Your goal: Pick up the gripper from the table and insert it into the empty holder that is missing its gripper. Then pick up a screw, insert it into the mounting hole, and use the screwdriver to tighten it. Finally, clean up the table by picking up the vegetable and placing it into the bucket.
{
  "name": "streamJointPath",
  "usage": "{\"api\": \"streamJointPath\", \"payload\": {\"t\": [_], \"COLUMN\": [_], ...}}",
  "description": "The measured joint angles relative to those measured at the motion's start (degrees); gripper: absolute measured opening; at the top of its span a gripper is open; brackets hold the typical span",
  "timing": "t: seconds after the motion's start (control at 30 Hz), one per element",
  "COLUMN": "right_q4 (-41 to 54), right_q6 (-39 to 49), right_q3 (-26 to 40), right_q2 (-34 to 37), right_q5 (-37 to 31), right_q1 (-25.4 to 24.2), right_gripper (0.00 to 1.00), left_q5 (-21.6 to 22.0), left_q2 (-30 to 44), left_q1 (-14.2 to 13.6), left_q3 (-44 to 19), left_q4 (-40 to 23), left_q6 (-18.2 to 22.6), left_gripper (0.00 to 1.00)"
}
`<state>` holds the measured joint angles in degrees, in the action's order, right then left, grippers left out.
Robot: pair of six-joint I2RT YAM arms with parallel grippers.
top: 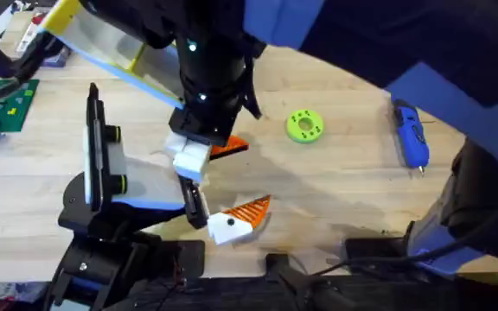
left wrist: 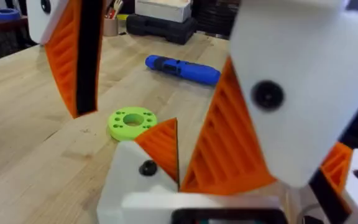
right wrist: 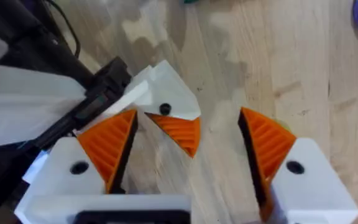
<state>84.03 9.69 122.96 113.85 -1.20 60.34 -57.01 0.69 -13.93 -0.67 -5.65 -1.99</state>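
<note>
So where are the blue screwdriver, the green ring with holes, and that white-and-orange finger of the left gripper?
screwdriver (top: 411,134), overhead view, middle of its blue body.
green ring (top: 304,125), overhead view, on its lime face.
left gripper's finger (top: 236,220), overhead view, between white base and orange pad.

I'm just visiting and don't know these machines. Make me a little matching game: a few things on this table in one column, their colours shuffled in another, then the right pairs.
Things:
1. screwdriver
2. disc with holes
3. left gripper's finger, above the table
4. holder

Colours:
A. white with an orange ribbed pad
B. black
C. blue
D. lime green

Pairs: 1-C, 2-D, 3-A, 4-B
</note>
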Motion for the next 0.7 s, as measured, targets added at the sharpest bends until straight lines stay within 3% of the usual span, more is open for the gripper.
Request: {"api": "streamJointPath", "payload": {"t": [0.27,0.57,0.7], "right_q4": [-0.92,3.19,4.39], "right_q6": [-0.31,-3.79,-5.24], "right_q3": [0.00,0.00,-0.02], "right_q2": [-2.86,-9.44,-9.76], "right_q5": [1.76,2.41,2.56], "right_q1": [-2.24,-13.76,-16.09], "right_gripper": [0.995,0.995,0.995], "left_q5": [0.00,0.00,0.00], "left_q2": [0.00,-0.02,0.00], "left_q1": [-0.02,-0.02,-0.02], "left_q3": [0.00,0.00,0.00], "left_q4": [0.04,0.04,0.04], "left_q6": [0.45,0.50,0.50], "left_gripper": [0.986,0.987,0.988]}}
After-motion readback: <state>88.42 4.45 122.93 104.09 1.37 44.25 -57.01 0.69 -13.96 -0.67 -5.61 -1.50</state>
